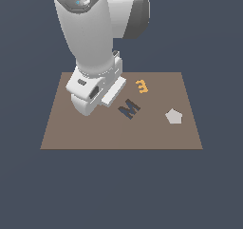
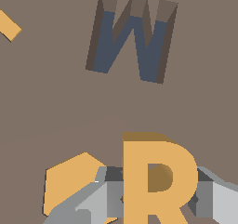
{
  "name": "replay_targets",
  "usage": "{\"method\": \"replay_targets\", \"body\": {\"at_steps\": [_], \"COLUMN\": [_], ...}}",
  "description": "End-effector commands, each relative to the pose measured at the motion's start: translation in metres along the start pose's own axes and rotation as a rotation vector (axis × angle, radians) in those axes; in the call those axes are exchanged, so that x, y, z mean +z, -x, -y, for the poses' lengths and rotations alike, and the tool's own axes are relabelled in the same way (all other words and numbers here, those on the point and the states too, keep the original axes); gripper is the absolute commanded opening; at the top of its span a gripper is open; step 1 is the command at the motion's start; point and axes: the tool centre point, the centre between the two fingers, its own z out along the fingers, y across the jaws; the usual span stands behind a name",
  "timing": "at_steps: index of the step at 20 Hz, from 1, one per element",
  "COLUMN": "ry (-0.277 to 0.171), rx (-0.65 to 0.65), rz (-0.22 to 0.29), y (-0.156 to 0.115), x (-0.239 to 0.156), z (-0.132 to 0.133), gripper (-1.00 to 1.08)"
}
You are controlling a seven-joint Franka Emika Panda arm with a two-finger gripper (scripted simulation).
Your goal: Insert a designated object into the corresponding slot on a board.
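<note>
In the wrist view the orange letter R block (image 2: 158, 181) sits between my two grey fingers (image 2: 108, 197), which press against its two sides. My gripper (image 2: 158, 197) is shut on it, just above the brown board (image 2: 56, 102). The R-shaped slot is not in view in either picture. In the exterior view my hand (image 1: 95, 92) hangs low over the board (image 1: 71, 133) on that view's left part and hides the R and the fingers.
A dark bluish M-shaped recess (image 1: 129, 109) (image 2: 132, 37) lies near the board's middle. Beside the R lies an orange hexagon (image 2: 69, 186). A small orange m-like piece (image 1: 141, 86) and a grey pentagon (image 1: 173, 116) lie toward the exterior view's right.
</note>
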Motion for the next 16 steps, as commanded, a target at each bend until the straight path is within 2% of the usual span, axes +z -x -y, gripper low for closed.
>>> {"method": "replay_targets", "body": {"at_steps": [1, 16], "ry": [0.001, 0.001], "rx": [-0.096, -0.635], "rz": [0.0, 0.0], "y": [0.008, 0.054], "x": [-0.001, -0.002], "z": [0.002, -0.003], "gripper": [-1.0, -1.0]}}
